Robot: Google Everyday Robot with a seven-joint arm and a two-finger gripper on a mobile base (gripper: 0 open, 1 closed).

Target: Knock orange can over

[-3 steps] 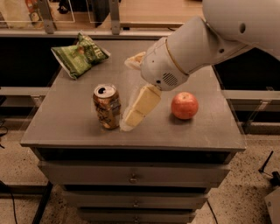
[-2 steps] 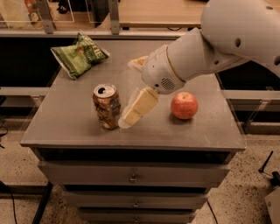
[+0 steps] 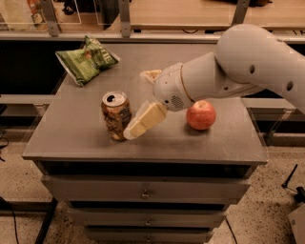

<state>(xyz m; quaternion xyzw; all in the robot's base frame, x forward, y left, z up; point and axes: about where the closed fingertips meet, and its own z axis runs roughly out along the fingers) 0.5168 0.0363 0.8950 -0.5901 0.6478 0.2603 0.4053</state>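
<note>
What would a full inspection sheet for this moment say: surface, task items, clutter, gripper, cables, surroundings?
Surface: grey cabinet top, holding three items.
Job's things: orange can, upright at front left, not yet knocked over.
Clutter: red apple right of the gripper fingers; green chip bag at back left.
Gripper: gripper open, beside the can; lower finger apparently touching its lower right side.
Cables: thin dark cable on the floor, left.
Surroundings: drawers below; wooden table behind.
</note>
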